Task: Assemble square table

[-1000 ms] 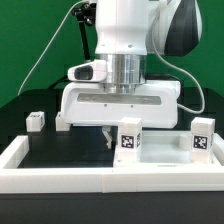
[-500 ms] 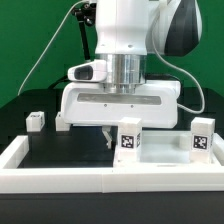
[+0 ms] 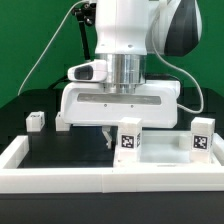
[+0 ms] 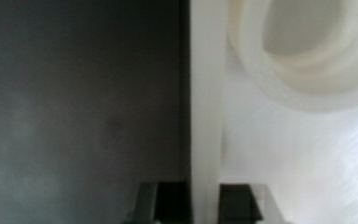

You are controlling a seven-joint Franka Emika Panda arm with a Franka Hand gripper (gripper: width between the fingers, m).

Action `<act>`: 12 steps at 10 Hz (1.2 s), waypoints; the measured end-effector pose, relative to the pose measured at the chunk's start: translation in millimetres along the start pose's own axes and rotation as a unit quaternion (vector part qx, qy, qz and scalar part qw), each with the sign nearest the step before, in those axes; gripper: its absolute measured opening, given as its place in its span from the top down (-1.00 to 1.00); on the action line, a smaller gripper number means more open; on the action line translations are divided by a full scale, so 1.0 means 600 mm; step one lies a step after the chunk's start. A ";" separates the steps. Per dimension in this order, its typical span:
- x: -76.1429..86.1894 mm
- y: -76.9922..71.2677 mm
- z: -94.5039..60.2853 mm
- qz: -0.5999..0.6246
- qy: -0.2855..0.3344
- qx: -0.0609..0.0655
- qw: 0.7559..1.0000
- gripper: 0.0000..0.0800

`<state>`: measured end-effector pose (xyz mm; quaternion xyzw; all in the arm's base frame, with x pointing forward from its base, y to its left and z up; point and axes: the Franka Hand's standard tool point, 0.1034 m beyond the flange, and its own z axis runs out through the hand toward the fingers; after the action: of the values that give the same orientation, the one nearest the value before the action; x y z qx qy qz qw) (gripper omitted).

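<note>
Gripper [image 3: 107, 138] clenched on square table slab [image 3: 165, 150] edge, beside slab's nearer upright leg [image 3: 128, 139]; likely steadying or shifting slab for leg fitting.

White arm [image 3: 125, 30], silver-wristed, before green backdrop [image 3: 30, 40]. On black counter [image 3: 60, 145]: white square slab [image 4: 300, 140]; white leg [image 3: 129, 138] at five o'clock, second leg [image 3: 203, 138] at four o'clock, both tagged in black-and-white blocks. White border wall [image 3: 100, 178] at six o'clock.

Square table [image 3: 165, 152] looks smooth white plastic; tabletop [image 3: 60, 150] matt black.
</note>
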<state>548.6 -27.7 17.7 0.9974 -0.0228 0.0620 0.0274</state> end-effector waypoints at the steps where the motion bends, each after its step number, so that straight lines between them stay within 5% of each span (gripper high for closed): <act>1: 0.001 0.002 0.000 -0.044 0.000 -0.002 0.999 0.85; 7: 0.008 0.009 -0.003 -0.189 0.006 -0.009 0.982 0.84; 12: 0.037 0.006 -0.013 -0.364 0.012 -0.028 0.931 0.84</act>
<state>569.4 -31.9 28.6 0.9353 0.3406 0.0591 0.0761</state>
